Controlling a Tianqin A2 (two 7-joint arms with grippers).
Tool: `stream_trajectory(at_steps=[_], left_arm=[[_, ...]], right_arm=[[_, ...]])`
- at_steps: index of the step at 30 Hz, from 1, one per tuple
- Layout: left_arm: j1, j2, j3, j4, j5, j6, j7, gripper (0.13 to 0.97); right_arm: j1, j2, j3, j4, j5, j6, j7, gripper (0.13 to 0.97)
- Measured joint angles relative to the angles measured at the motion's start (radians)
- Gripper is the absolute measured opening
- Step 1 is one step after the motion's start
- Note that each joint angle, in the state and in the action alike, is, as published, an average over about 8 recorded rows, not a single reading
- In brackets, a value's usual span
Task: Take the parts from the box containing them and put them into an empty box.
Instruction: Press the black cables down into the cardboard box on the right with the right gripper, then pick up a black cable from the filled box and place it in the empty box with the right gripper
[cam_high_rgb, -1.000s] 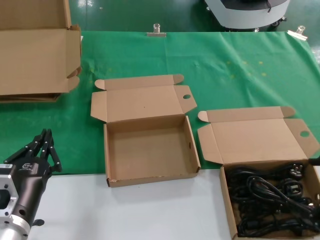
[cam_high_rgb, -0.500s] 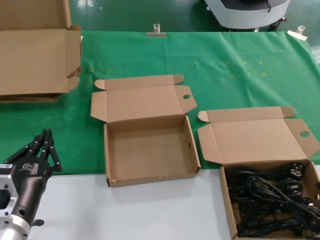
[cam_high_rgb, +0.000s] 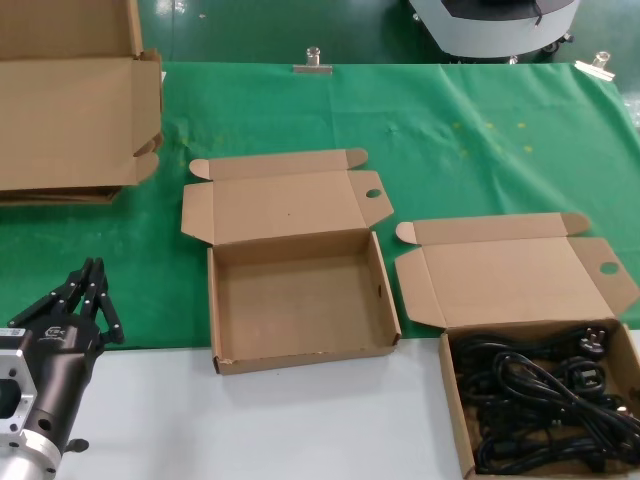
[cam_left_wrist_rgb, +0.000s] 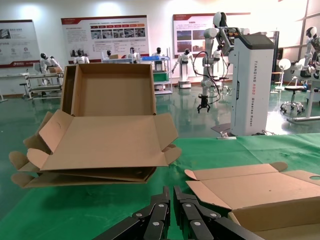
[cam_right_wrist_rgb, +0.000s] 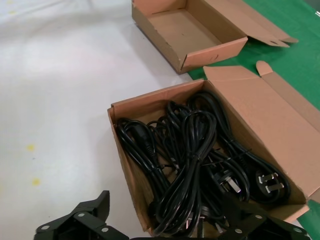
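While the left hand (cam_high_rgb: 88, 290) sits parked at the near-left of the desk (cam_high_rgb: 300, 420) with its fingers (cam_left_wrist_rgb: 172, 212) pressed together, nothing is in it. Right hand (cam_right_wrist_rgb: 165, 225) hangs over the box of cables (cam_right_wrist_rgb: 150, 165), fingers spread wide, holding nothing; it shows only in its own wrist view. That box (cam_high_rgb: 452, 400) is at near-right on the white part of the desk, lid folded back onto the green cloth (cam_high_rgb: 450, 130), black power cables (cam_high_rgb: 540, 395) coiled inside. Empty box (cam_high_rgb: 385, 300) sits just left of it, centre, straddling the cloth edge, lid open to the far side. Big plain cartons (cam_high_rgb: 70, 120) stacked far-left.
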Motion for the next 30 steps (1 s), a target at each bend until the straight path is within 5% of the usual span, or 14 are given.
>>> stream_trajectory(at_steps=[14, 30], left_arm=[[0.0, 0.0, 0.0, 0.0, 0.0, 0.0, 0.0, 0.172], [0.0, 0.0, 0.0, 0.0, 0.0, 0.0, 0.0, 0.172]], right_arm=[[0.011, -0.027, -0.003, -0.06, -0.022, 0.003, -0.045, 0.659], [0.061, -0.063, -0.007, -0.107, -0.047, 0.018, -0.067, 0.298]])
